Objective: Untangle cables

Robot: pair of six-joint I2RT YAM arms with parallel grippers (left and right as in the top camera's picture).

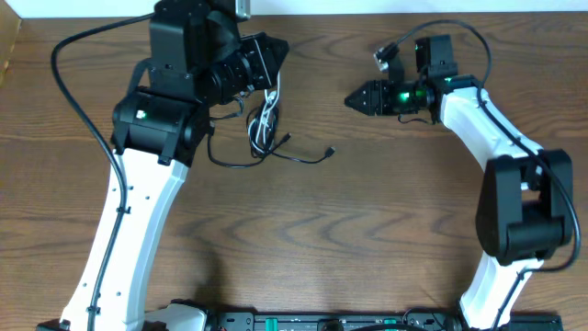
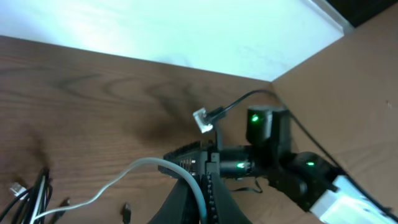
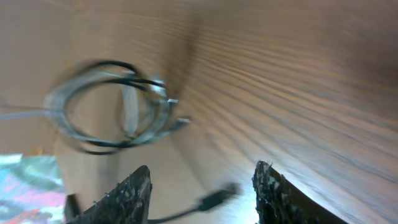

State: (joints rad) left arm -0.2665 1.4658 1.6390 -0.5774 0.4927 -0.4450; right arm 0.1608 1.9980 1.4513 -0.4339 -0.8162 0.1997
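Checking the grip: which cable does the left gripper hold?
The white cable, running into the shut left gripper; the black cables lie on the table.

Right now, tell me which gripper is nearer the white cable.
Left. The left gripper is shut on the white cable itself; the right gripper hangs well apart on the robot's right, open and empty.

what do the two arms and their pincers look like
The left arm and right arm match: curved white links joined by boxy black joint housings, each with a small green light. A thick black wire loops along each. The left pincer and right pincer are black, each with two wedge-shaped fingers.
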